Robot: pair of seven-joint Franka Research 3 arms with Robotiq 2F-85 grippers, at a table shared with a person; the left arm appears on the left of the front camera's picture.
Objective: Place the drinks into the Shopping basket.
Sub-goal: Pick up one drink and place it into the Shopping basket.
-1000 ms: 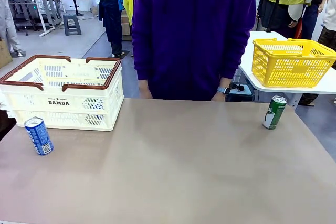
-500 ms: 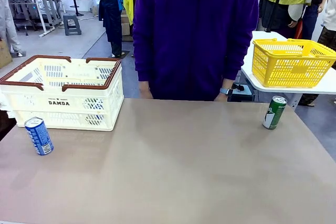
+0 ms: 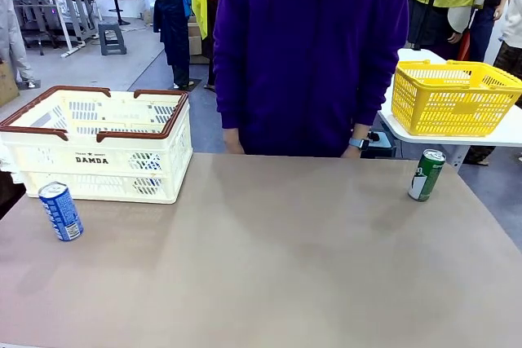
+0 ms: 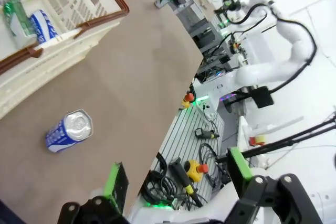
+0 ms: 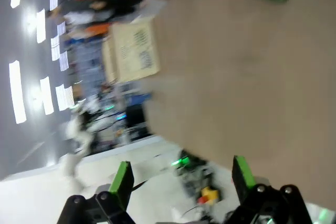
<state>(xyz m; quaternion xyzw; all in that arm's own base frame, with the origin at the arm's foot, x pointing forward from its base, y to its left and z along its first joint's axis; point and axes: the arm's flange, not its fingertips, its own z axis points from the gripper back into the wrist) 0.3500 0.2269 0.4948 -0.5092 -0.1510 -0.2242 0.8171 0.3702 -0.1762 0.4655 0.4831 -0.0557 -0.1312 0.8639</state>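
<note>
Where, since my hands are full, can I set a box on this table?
The middle of the table is bare, from the blue can at left to the green can at far right. The Shopping basket crowds the far-left corner.

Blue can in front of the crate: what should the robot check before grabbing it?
1. Blue can upright, apart from the Shopping basket: ok.
2. Left gripper open, empty: ok.
3. Left gripper lined up on the can: not ok, the can lies outside its fingers in the left wrist view.
4. Person standing away from the can: ok.
5. Room in the basket beside the green can and second blue can inside: ok.
</note>
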